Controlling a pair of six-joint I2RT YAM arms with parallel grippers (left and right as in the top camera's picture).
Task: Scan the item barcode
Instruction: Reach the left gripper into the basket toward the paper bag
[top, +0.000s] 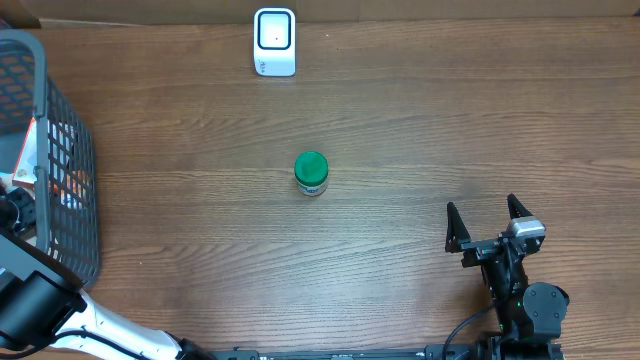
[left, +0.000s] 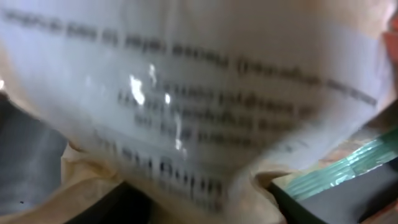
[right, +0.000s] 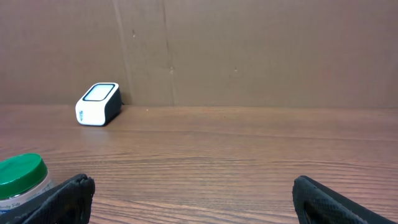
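Right pincer sits spread wide, right of the green-lidded jar and nearer the robot. Left pincer is far left of the jar at the wire basket, and I cannot tell whether it is spread or pinching.

Likely trouble: the glossy pouch filling its camera, seemingly the item, may slip, crumple or snag the basket wall. Its print is blurred and no barcode shows.

Beyond the jar stands the scanner. The jar's label is unreadable.

A blurred bag fills the left wrist view, print unreadable. The overhead edge crops the basket.
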